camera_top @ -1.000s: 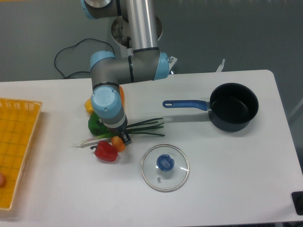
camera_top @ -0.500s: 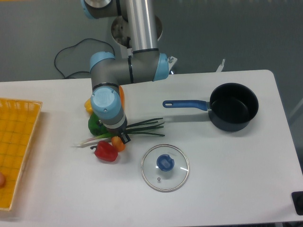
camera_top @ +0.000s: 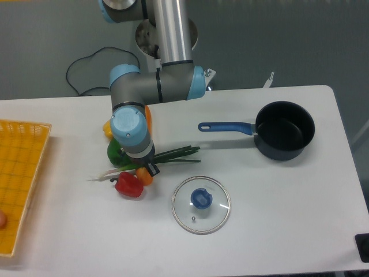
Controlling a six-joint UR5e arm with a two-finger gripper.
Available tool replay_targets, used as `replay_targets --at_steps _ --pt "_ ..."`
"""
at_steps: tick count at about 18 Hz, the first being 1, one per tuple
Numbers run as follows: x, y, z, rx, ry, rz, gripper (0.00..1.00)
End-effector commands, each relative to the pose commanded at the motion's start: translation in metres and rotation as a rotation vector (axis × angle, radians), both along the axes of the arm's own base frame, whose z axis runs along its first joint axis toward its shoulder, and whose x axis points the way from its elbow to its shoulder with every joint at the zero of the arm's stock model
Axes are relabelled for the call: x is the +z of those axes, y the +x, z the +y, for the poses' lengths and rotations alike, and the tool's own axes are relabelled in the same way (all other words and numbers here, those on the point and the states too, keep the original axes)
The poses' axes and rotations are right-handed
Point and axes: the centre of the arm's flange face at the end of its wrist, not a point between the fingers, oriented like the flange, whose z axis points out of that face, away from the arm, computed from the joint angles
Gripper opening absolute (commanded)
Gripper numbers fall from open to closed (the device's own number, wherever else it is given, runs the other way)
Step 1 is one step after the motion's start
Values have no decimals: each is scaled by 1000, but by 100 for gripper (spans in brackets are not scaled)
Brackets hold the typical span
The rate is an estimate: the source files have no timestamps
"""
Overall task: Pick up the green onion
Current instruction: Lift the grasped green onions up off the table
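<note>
A: Starting big: white table [camera_top: 277, 231], arm's wrist hanging over the vegetable pile at left-center, yellow basket [camera_top: 20, 173] at the far left edge.

B: Then black pot [camera_top: 285, 138] with blue handle on the right, glass lid [camera_top: 201, 204] in front, well apart from the pile.

A: Gripper [camera_top: 149, 168]?

B: Mostly hidden under the wrist. Can't tell if the fingers are closed or spread, or whether they have anything.

A: Green onion [camera_top: 179, 153]?

B: Under the gripper; dark leaves fan out right, pale end [camera_top: 101, 176] pokes left. Green pepper [camera_top: 117, 153] touches it behind, red pepper [camera_top: 129, 184] and the end of a long carrot just in front.

A: Risks?

B: Thin stalk, crowded spot. My guess: fingers catch a pepper, or pinch only some leaves so the stalk slips or tears on the lift.
</note>
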Motion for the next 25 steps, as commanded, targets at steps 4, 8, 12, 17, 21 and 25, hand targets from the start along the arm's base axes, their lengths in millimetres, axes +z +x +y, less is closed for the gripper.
replay_targets --at_steps 4,8,12,17,21,25 --pt "3 -2 -1 11 4 2 20" --pt "14 -13 -1 22 25 9 17" --pt "35 -30 -3 48 60 20 16" --pt "65 -61 -15 94 155 -12 16" --pt "84 -80 -19 115 196 -3 16" --pt "112 -112 -22 158 231 -2 16"
